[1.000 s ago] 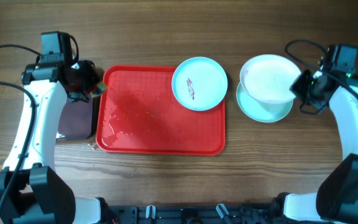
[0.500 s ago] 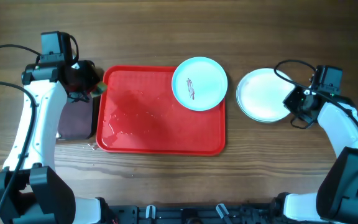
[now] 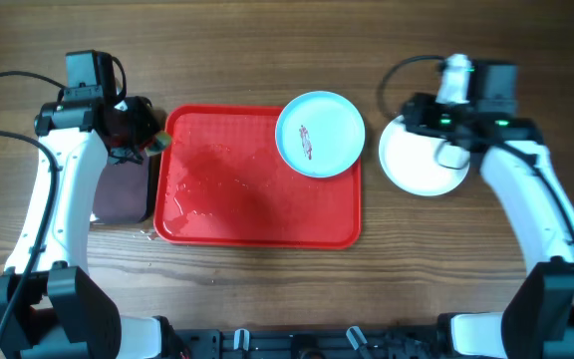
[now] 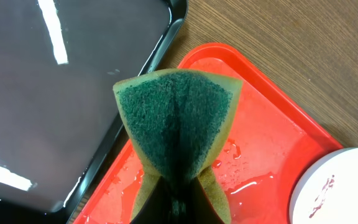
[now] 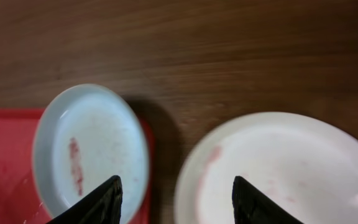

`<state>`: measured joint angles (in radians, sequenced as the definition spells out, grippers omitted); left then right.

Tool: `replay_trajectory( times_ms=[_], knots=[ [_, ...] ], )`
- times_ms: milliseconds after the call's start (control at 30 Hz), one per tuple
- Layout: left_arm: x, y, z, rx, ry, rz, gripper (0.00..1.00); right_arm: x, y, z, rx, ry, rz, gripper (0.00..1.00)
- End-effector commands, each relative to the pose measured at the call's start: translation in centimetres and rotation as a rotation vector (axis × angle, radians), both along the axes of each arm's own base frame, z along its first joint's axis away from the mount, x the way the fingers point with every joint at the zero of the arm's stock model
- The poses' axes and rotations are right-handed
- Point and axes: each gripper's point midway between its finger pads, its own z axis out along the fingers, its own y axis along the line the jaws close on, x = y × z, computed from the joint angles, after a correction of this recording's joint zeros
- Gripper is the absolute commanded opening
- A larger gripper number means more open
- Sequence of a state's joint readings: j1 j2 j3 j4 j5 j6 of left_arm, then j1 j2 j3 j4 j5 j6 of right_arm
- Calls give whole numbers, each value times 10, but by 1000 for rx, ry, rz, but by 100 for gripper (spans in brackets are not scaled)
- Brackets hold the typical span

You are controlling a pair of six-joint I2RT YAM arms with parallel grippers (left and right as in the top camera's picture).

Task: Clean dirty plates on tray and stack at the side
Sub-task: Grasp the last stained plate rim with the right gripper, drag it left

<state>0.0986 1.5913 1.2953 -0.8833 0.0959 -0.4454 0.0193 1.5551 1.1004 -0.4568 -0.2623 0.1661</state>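
One dirty plate [image 3: 320,134] with a reddish smear at its centre rests on the far right corner of the red tray [image 3: 257,199]. In the right wrist view, that dirty plate [image 5: 89,149] lies left of a stack of pale plates [image 5: 278,168]. The stack [image 3: 422,165] stands on the table right of the tray. My right gripper [image 3: 415,112] hovers over the stack's far left edge. Seen from the wrist, the right gripper [image 5: 178,198] is open and empty. My left gripper [image 4: 178,208] is shut on a green-faced sponge [image 4: 176,118] over the tray's left rim [image 4: 229,56].
A narrow black tray [image 3: 123,194] lies just left of the red one, under my left arm; its wet surface [image 4: 55,93] shows in the left wrist view. Water drops lie on the red tray's left half. Bare wooden table surrounds everything.
My right gripper set its plate down on the stack, opened, and moved up and to the left over the stack. The left arm and sponge have not moved.
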Motion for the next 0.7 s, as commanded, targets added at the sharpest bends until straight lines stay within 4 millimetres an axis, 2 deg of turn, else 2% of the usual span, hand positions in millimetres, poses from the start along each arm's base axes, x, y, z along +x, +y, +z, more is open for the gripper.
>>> replay_trajectory(
  times_ms=[0,133,233,533,667],
  knots=[
    [1,-1,-3,0,4,-23,4,8,42,-16,-63,-14,126,57],
    [1,-1,-3,1,4,-23,4,18,69,-49,-81,46,197,53],
    [0,-1,-3,1,5,-23,4,29,77,-71,-96,88,210,50],
    [1,-1,-3,1,4,-22,4,31,74,-101,-130,129,217,40],
    [1,-1,-3,1,4,-23,4,34,75,-102,-130,120,217,25]
  ],
)
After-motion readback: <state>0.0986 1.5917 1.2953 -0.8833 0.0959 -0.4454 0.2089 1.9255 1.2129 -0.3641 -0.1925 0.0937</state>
